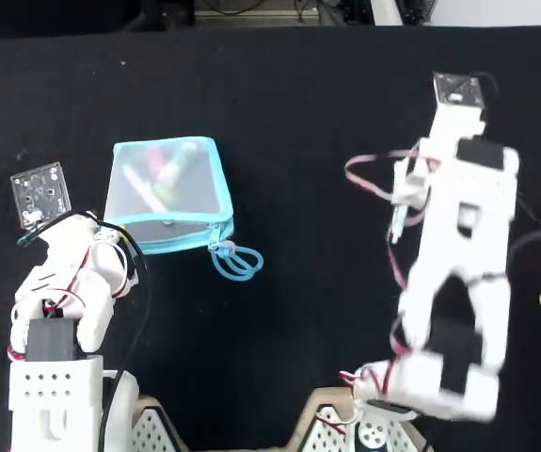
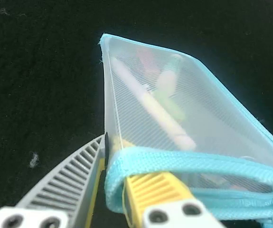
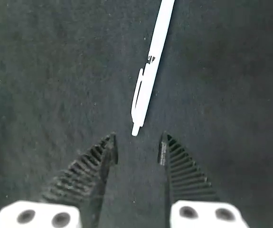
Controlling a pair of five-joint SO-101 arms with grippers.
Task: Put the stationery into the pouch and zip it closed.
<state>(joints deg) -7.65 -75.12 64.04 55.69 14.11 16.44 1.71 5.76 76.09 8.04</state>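
Ribbed left fingers (image 2: 151, 189) clamp translucent mesh pouch (image 2: 183, 114).

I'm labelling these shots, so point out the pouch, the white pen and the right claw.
pouch (image 2: 198, 164), left wrist view, on its blue zip band.
white pen (image 3: 152, 61), right wrist view, on the middle of the barrel.
right claw (image 3: 138, 142), right wrist view, midway between its open tips.

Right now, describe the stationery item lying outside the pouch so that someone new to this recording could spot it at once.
On the black table, look away from the blue-edged mesh pouch, across to the other side. There, just ahead of the open right claw, lies a slim white pen; unlike the other stationery, which sits inside the pouch, it lies bare on the table.
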